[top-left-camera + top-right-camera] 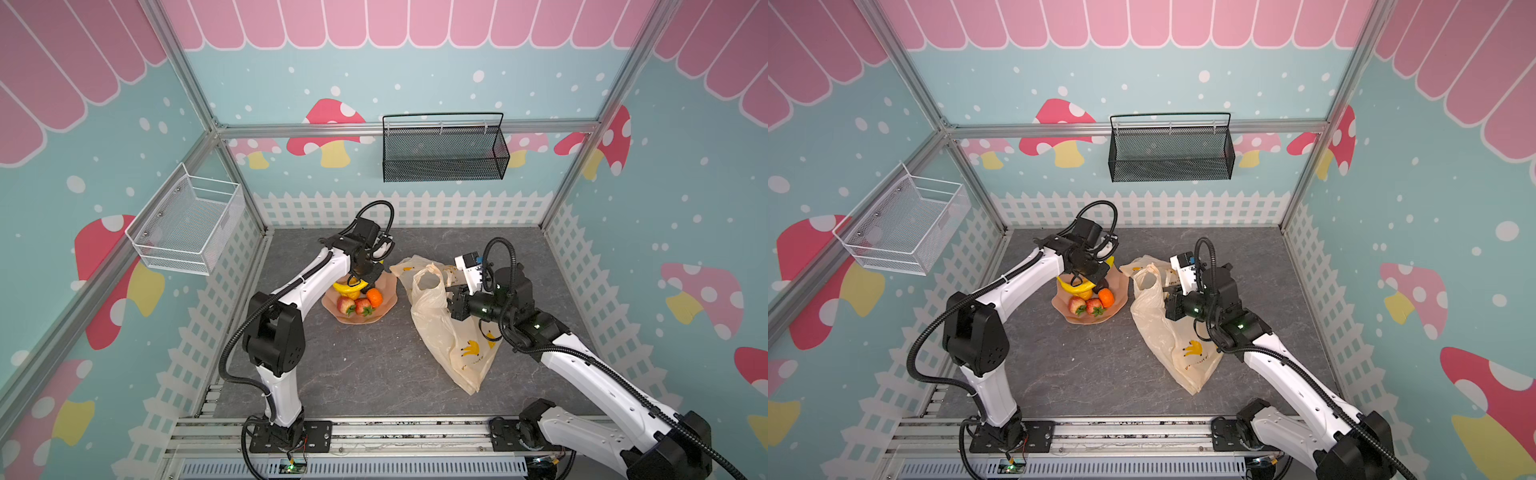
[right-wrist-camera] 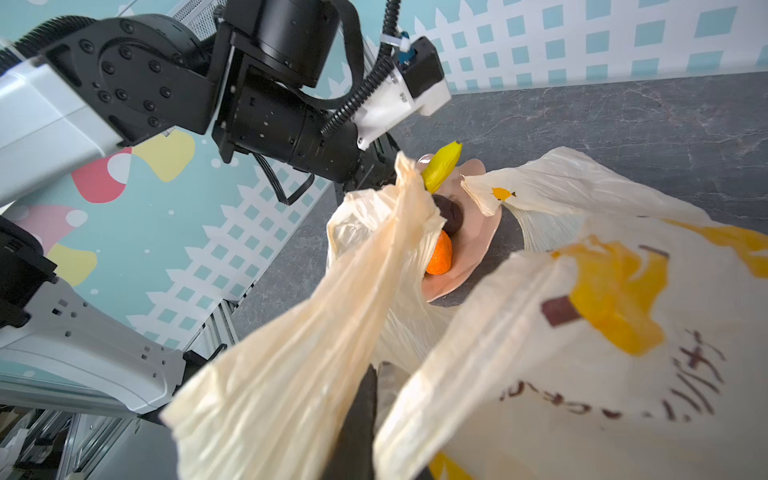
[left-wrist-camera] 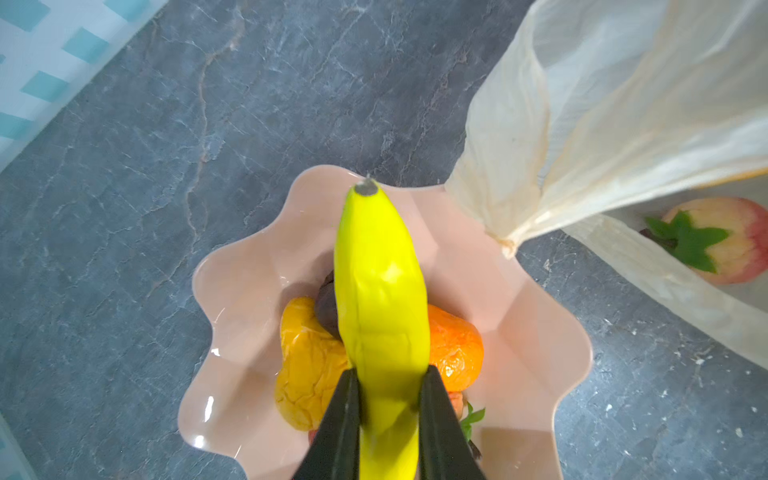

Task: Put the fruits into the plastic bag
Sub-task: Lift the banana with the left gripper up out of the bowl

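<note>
Fruits sit mostly in a pink wavy-edged dish (image 1: 388, 293) at the middle of the grey desk (image 1: 353, 374). One banana (image 3: 380, 291) is clamped between the fingers of the left end effector (image 3: 390, 374) above that dish. In the left wrist view the banana's long axis runs straight up the middle of the frame. Its grey-tipped end sits at upper centre over the dish's far rim, and its other end passes between the fingers and out at the bottom edge. In the right wrist view the same tip points to the upper right, clear above the dish.

In a top view the dish holds two strawberries (image 1: 345, 305) side by side at its lower edge and one orange (image 1: 374, 297) just right of them. A curved yellow shape lies under the wrist; I cannot tell whether it is a second banana. The left wrist view adds one yellowish-tan piece (image 3: 309, 361) and one dark brown piece (image 3: 326, 307) beneath the banana. One paler strawberry (image 3: 715, 243) shows at the right edge, among folds of the plastic bag (image 1: 455, 349).

The bag lies just right of the dish, its long axis slanting from upper centre to lower right, with one loop handle raised. The right end effector (image 1: 451, 297) is closed on the bag's rim. A bag corner hangs just beside the dish's rim. Bare desk lies at lower centre between the arms and left of the dish.
</note>
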Available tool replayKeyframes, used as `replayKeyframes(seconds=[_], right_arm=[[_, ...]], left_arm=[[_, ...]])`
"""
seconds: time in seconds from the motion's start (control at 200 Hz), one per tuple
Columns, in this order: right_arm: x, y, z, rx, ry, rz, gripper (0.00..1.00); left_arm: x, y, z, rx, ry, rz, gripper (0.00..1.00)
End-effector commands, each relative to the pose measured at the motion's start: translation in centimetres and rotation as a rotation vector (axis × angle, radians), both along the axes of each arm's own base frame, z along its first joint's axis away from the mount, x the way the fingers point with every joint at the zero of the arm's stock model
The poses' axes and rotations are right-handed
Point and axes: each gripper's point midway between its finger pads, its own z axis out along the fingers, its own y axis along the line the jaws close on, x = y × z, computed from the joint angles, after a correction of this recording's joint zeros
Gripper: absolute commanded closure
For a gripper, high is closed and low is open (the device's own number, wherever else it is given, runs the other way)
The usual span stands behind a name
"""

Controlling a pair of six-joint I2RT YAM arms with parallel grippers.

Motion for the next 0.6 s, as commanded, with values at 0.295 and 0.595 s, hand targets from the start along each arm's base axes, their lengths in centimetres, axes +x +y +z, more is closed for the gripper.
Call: replayKeyframes(seconds=[0.295, 0.595], right_arm=[[-0.5, -0.1, 0.6, 0.011, -0.011, 0.005, 1.00], [-0.4, 0.0, 0.6, 0.009, -0.013, 0.009, 1.00]], left_arm=[[-1.3, 0.5, 10.3, -0.204, -0.201, -0.069, 0.82], [-2.9, -2.3, 17.0, -0.618, -0.261, -0.077, 0.83]])
